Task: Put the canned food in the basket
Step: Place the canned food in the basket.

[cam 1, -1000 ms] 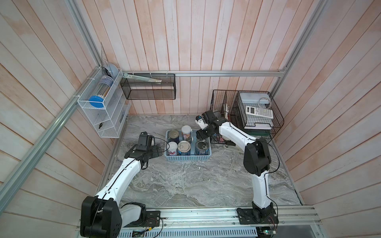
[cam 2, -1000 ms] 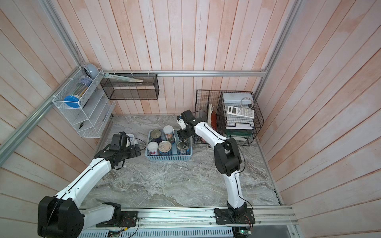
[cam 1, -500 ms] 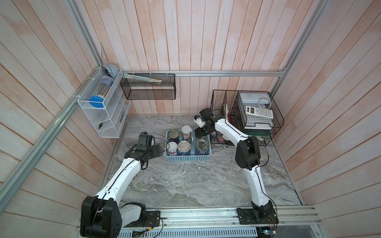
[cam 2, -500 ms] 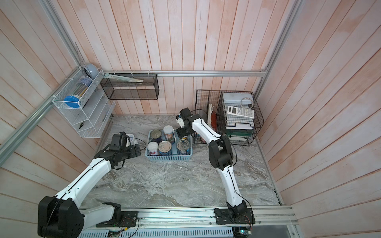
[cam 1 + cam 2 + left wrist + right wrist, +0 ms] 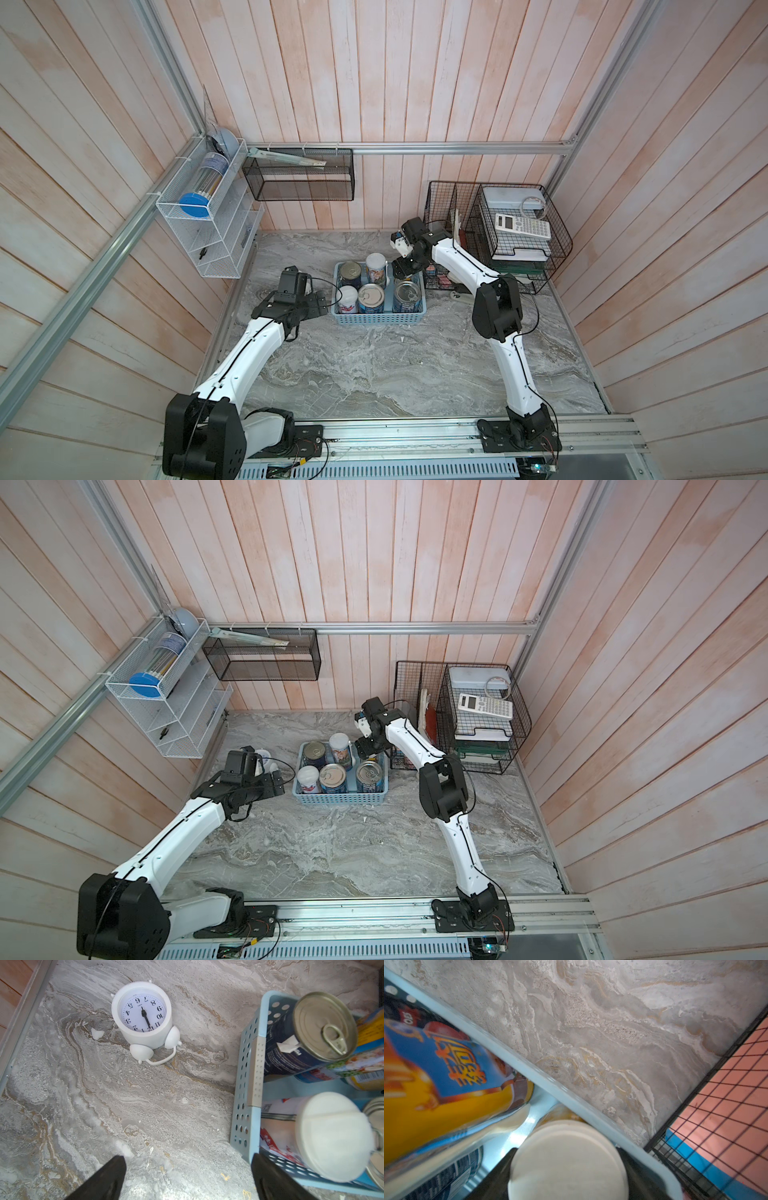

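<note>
Right gripper (image 5: 404,269): closed on the sixth can (image 5: 568,1164), a finger on either side of its white lid, over the back right corner of the basket (image 5: 376,319). This looks like the last placing step. Whether the can's base has reached the floor is hidden. The next move calls for jaws apart and a straight lift
Left gripper (image 5: 187,1180): jaws wide apart, holding nothing, above bare stone just beside the basket's left end wall
Table (image 5: 374,374): marble top with wide free room in front of the basket and much less behind it and to its right
Wire rack (image 5: 440,208): black, standing just beside the basket's right end, so sideways drift of the right arm would likely catch wire
Basket: light blue, its rim runs close by the held can
Five other cans (image 5: 370,296): upright inside the basket, with the yellow-labelled can (image 5: 436,1095) close beside the held one, leaving a snug slot
Clock (image 5: 143,1016): white, on the table left of the basket, apart from it and out of the way
</note>
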`<move>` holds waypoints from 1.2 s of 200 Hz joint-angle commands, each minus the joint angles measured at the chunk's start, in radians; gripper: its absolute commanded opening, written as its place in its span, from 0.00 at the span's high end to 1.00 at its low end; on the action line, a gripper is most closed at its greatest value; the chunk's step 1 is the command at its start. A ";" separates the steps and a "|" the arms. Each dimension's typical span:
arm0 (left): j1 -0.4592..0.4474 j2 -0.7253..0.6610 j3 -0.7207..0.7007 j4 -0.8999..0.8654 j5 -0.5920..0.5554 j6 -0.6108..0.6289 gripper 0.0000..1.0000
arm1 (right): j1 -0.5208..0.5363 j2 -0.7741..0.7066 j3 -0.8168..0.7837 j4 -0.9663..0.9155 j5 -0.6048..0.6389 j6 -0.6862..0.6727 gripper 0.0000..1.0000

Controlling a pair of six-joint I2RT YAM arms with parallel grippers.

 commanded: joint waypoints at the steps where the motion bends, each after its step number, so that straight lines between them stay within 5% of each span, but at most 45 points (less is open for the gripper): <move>1: 0.007 0.008 -0.014 0.008 0.013 0.011 0.00 | -0.029 0.034 0.029 -0.017 0.064 0.018 0.32; 59: 0.007 0.010 -0.014 0.008 0.015 0.012 0.00 | -0.038 0.034 0.030 -0.012 0.080 0.026 0.20; 139: 0.007 0.008 -0.014 0.008 0.019 0.012 0.00 | -0.045 -0.010 0.029 0.015 0.105 0.038 0.17; 240: 0.007 -0.015 -0.004 0.012 -0.013 0.008 0.00 | -0.044 -0.338 -0.193 0.233 0.111 0.035 0.12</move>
